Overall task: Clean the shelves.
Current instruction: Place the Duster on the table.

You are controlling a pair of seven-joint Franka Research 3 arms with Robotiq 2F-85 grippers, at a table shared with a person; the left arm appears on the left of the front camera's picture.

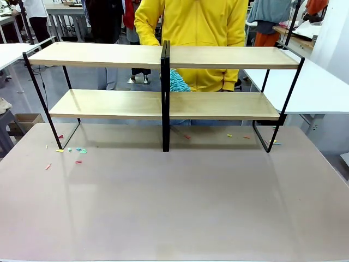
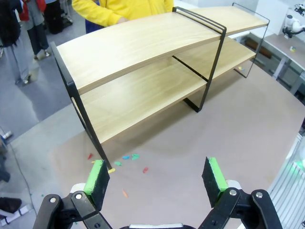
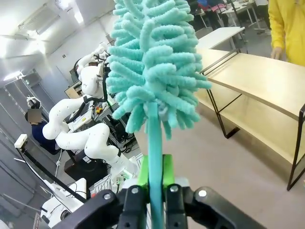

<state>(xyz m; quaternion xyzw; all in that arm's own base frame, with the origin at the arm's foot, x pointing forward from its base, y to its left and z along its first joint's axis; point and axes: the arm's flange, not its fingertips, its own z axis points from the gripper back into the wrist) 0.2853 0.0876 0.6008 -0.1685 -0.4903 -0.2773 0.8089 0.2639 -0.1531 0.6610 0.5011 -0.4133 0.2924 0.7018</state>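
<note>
Shelves (image 1: 163,103) on counter (image 1: 174,196); left claw (image 2: 157,177) wide open, empty; right claw (image 3: 155,172) clamped on teal duster (image 3: 152,62) beside shelves

Counter (image 1: 174,207): small coloured scraps (image 1: 76,151) scattered at its left side, a few more (image 1: 240,136) to the right. Person in yellow top (image 1: 193,22) at far side

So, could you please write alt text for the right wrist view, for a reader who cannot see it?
The right gripper is shut on the handle of a teal microfibre duster, whose fluffy head stands upright. To the right are the light-wood shelves in a black frame, with a person's yellow sleeve behind them.
</note>
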